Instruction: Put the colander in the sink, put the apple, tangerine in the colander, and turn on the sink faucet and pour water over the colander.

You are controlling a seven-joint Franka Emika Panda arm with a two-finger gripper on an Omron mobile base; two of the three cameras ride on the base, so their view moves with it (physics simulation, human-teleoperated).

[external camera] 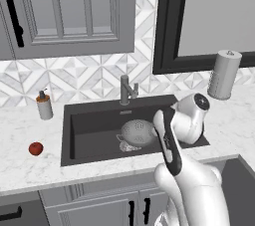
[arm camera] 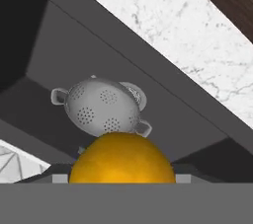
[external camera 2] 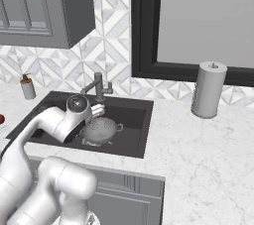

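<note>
The grey perforated colander [external camera: 138,133] [external camera 2: 101,131] [arm camera: 101,107] sits in the dark sink [external camera: 89,120] [external camera 2: 134,120], near the basin's middle. In the hand view the orange-yellow tangerine [arm camera: 122,159] rises right at the bottom, where the fingers stand and hide behind it. My gripper [external camera 2: 97,111] hangs over the basin just above and beside the colander, shut on the tangerine. The red apple [external camera: 35,148] [external camera 2: 1,119] lies on the counter left of the sink. The grey sink faucet [external camera: 126,90] [external camera 2: 98,87] stands behind the basin; no water shows.
A soap dispenser [external camera: 44,105] [external camera 2: 27,87] stands on the counter at the sink's back left. A paper towel roll [external camera: 224,74] [external camera 2: 208,90] stands at the back right, under a dark-framed window. Marble counter runs to both sides.
</note>
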